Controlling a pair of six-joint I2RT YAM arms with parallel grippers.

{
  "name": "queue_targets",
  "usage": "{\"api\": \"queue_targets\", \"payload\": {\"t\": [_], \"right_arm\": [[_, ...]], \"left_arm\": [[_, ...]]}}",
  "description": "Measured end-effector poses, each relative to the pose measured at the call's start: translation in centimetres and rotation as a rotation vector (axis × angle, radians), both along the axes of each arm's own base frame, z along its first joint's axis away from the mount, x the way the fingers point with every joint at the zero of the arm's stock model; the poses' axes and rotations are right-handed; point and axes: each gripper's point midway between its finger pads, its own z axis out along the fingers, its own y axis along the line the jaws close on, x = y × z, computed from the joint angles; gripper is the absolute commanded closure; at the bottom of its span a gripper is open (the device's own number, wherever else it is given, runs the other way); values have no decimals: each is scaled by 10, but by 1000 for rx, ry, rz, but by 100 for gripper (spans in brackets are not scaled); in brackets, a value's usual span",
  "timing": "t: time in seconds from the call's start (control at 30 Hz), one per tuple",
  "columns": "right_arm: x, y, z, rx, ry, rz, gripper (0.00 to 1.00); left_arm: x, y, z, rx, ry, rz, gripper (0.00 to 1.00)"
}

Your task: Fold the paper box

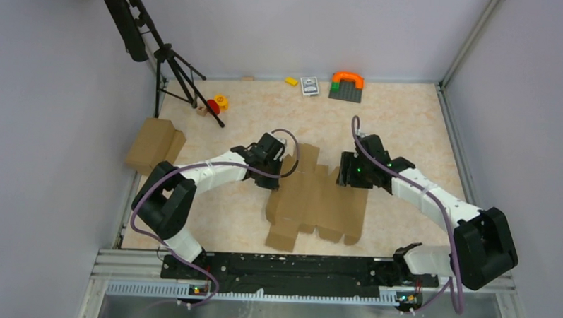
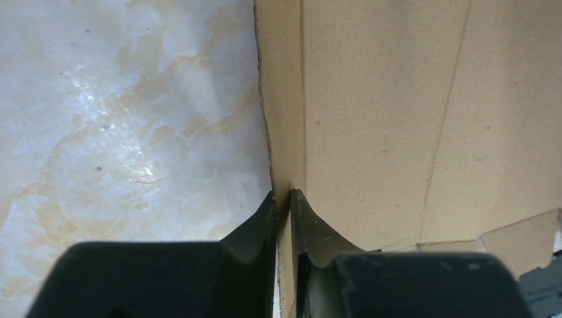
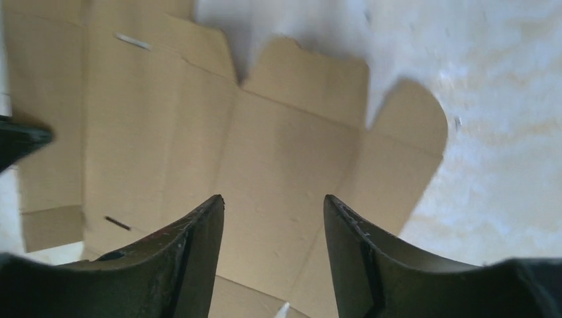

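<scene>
At the left gripper (image 2: 283,196), only a thin slot between the black fingers (image 2: 255,228), with the left edge of the box (image 2: 384,119) running straight into it; cannot tell whether pinched or merely straddled. At the right gripper (image 3: 273,199), fingers plainly apart, nothing between them, poised over the box's creased panels, with a round-cornered flap just beyond on the right. Seen from above, both grippers down at the far half of the box, the left one at its left edge and the right one at its right side, with the arms reaching in from the near corners. Box itself a flat brown sheet, unfolded, spread in the middle of the marbled table (image 1: 407,128), with score lines showing and several small flaps jutting along the near edge. Well apart to the left, by the wall, a bulkier brown carton (image 1: 152,144). Behind that, a black tripod (image 1: 174,69) with small red and yellow toys (image 1: 217,104) at its foot. Along the far edge, a yellow block (image 1: 291,81), a card pack (image 1: 309,86) and a grey plate (image 1: 346,93) with an orange arch (image 1: 348,78) on it.
</scene>
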Motion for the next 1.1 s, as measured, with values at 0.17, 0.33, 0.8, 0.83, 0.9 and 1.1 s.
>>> {"api": "queue_targets", "payload": {"t": [0.17,0.33,0.8,0.83,0.9,1.1], "right_arm": [[44,30,38,83,-101,92,36],[90,47,48,159,-139,157,27],[145,84,-7,165,-127,413,25],[147,87,-9,171,-133,431,25],[153,94,-11,186,-152,471,26],[167,112,-11,224,-191,557,37]], "left_arm": [[2,-7,6,-22,-2,-33,100],[6,-5,10,4,-20,-48,100],[15,4,17,174,-94,-111,100],[16,4,19,190,-101,-113,100],[18,4,24,218,-117,-119,100],[24,5,32,278,-149,-126,100]]}}
